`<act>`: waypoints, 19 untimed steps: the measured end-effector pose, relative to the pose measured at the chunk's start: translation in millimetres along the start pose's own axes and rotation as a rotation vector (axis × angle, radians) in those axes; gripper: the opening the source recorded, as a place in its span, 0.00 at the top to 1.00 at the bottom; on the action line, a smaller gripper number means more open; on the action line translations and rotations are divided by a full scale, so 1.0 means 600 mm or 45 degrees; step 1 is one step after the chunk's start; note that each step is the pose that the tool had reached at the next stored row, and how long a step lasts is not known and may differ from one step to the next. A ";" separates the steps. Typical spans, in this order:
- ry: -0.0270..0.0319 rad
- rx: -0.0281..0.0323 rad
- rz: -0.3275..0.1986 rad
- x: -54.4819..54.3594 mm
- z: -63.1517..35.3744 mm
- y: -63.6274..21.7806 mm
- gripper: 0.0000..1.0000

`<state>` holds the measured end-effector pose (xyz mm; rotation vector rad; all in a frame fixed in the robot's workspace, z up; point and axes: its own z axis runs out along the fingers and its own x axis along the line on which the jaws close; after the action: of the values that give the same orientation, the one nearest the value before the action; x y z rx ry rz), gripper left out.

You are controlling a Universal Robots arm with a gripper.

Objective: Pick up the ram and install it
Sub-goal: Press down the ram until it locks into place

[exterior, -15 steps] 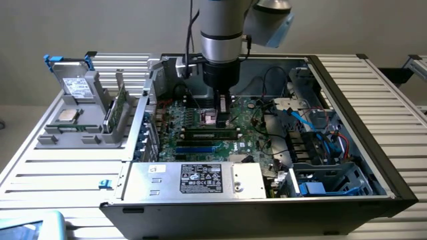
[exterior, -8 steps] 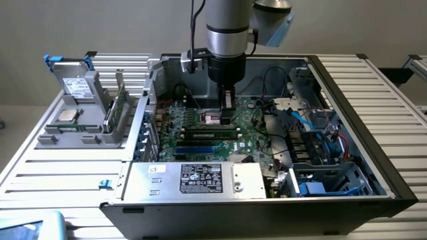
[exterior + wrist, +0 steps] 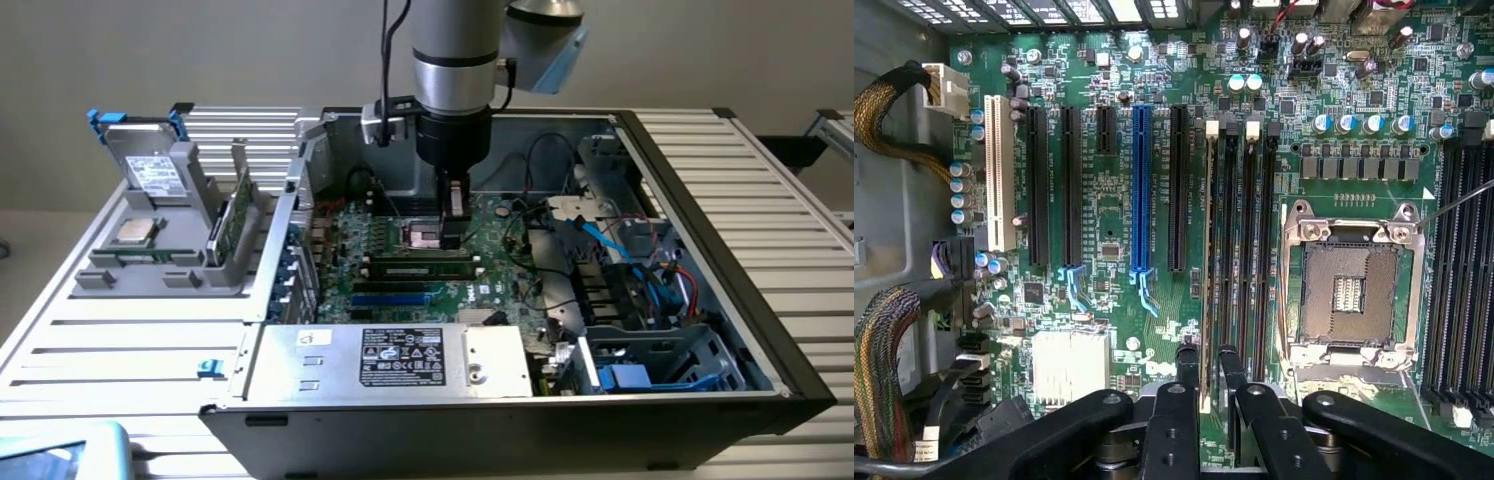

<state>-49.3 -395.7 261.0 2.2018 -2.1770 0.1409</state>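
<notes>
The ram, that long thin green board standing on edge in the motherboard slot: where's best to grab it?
The long thin green ram stick stands upright in the green motherboard, slots close on both sides. Probably pinch its two flat faces near the top edge, coming straight down from above.

place: robot lab | evidence: opened computer tower [image 3: 534,435] on slatted metal bench [image 3: 120,350]

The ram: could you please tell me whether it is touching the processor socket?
Apart. The wrist view shows the ram edge-on, with dark memory slots lying between it and the processor socket.
</notes>
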 end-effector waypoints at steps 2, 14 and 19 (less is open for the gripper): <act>-0.0001 -0.0004 0.000 0.000 0.000 0.000 0.78; -0.0007 -0.0033 0.003 0.000 0.007 -0.004 0.89; -0.0056 -0.0103 0.010 0.003 0.017 -0.005 0.89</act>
<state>-46.0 -398.2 251.4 2.1915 -2.1849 0.1274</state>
